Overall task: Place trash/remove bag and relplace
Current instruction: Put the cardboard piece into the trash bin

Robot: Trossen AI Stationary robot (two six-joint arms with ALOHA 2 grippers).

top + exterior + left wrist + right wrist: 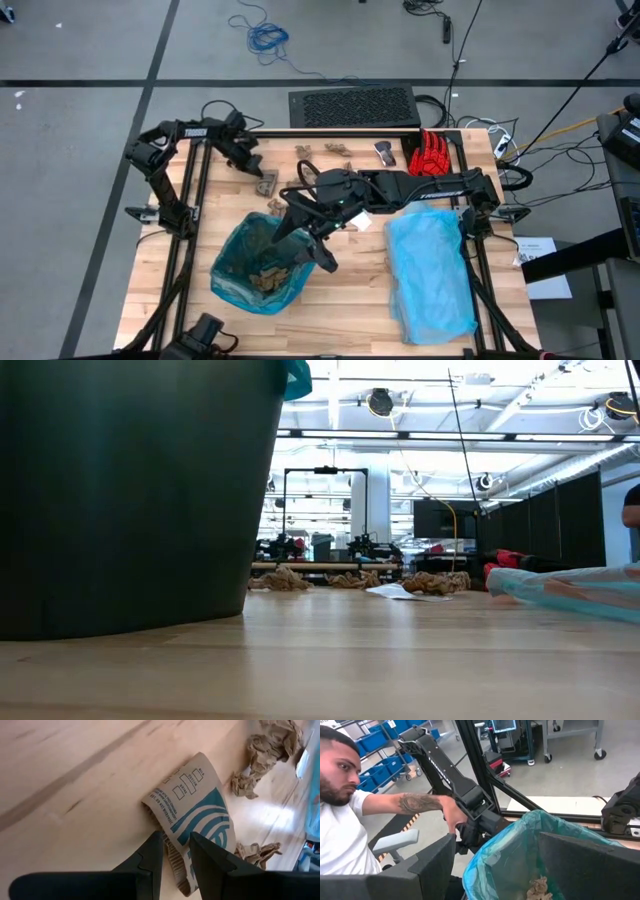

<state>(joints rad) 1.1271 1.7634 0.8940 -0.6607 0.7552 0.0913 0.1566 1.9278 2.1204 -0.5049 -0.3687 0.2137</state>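
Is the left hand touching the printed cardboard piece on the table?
Not touching yet. The left wrist view shows the left hand with its two dark fingers part open at the edge of the printed cardboard piece, with a gap between them.

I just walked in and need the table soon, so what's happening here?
A two-armed robot is clearing paper scraps into a bin lined with a teal bag. The right gripper hangs open over the bin, which already holds some scraps. The left gripper is part open by a printed cardboard sleeve at the table's back. More brown scraps remain there.
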